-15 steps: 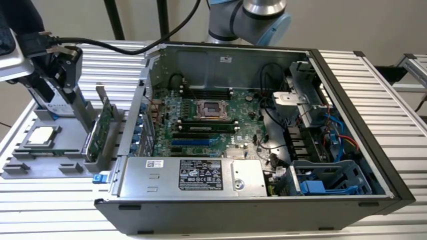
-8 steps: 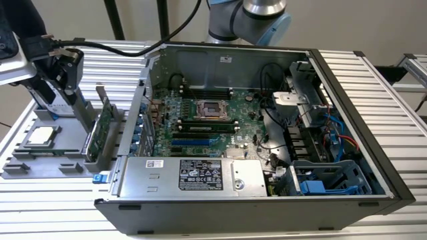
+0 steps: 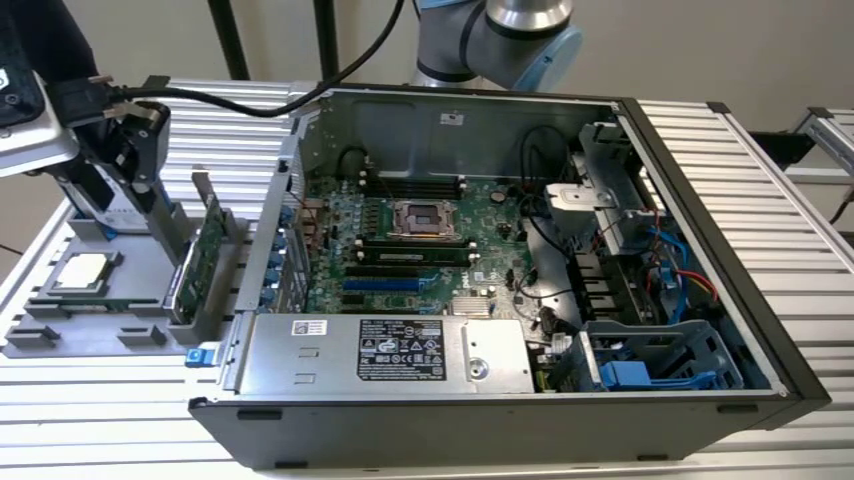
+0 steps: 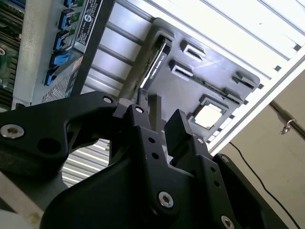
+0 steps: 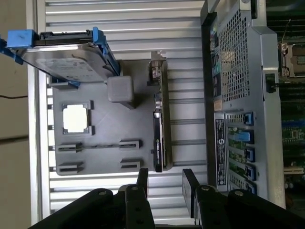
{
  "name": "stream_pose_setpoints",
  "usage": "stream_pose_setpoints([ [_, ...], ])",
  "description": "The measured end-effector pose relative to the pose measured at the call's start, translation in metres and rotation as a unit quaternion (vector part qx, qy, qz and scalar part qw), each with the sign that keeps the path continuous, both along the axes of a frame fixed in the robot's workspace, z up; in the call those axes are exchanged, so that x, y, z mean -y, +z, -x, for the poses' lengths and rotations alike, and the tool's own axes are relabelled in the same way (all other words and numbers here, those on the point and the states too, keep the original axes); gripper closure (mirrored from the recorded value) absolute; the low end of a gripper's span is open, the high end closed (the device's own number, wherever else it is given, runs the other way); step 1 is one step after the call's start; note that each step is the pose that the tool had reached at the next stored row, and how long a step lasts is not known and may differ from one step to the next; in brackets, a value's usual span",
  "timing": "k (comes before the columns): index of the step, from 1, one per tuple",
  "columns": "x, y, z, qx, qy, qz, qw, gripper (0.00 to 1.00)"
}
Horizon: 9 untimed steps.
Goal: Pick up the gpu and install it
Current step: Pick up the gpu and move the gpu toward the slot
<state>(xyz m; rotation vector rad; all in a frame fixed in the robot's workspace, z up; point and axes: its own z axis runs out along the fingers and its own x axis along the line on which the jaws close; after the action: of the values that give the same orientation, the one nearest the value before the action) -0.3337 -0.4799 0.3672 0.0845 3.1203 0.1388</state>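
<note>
The gripper (image 5: 165, 174) is seen in both wrist views with its two black fingers (image 5: 142, 180) spread apart and nothing held between them. It is hung above the grey holder tray (image 5: 105, 143), close to the gpu (image 5: 160, 136) but not touching it. In the first wrist view the gap between the fingers is roughly lined up with the card's thin top edge. The gpu is stood on its long edge in a slot of the tray, with the green board upright and the silver bracket at the end nearer the hard drive (image 5: 66, 57). In the exterior view the card is placed on the side of the tray next to the computer case (image 3: 694, 330), between the CPU chip (image 5: 76, 118) and the case wall. It is not yet installed. The hard drive, silver with blue rails, is propped up at one end of the tray. The CPU chip is laid flat in a square pocket, apart from the card. The case is laid on its side with the panel off, so the motherboard (image 3: 400, 260) is faced upward. Case and tray are both set on a slatted metal table (image 3: 747, 170), with the tray at the exterior view's left of the case.
</note>
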Motion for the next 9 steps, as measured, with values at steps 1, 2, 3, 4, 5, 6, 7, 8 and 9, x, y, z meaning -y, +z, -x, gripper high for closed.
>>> stream_pose_setpoints([
  [1,-0.0001,-0.0004,0.0000,0.0000,0.000,0.0000,1.0000,0.00],
  [2,-0.0001,-0.0008,-0.0001,0.0000,0.001,0.0000,1.0000,0.00],
  [3,-0.0002,-0.0011,-0.0002,0.0000,0.001,0.0000,1.0000,0.00],
  [4,-0.0003,-0.0014,-0.0002,0.0000,0.001,0.0000,1.0000,0.00],
  [5,-0.0003,-0.0018,-0.0003,0.0000,0.002,0.0000,1.0000,0.00],
  [6,-0.0004,-0.0020,-0.0004,0.0001,0.002,-0.0001,1.0000,0.00],
  [7,-0.0004,-0.0024,-0.0006,0.0001,0.002,-0.0001,1.0000,0.00],
  [8,-0.0004,-0.0026,-0.0010,0.0000,0.003,-0.0001,1.0000,0.00],
  [9,-0.0005,-0.0028,-0.0013,0.0000,0.003,0.0000,1.0000,0.00],
])
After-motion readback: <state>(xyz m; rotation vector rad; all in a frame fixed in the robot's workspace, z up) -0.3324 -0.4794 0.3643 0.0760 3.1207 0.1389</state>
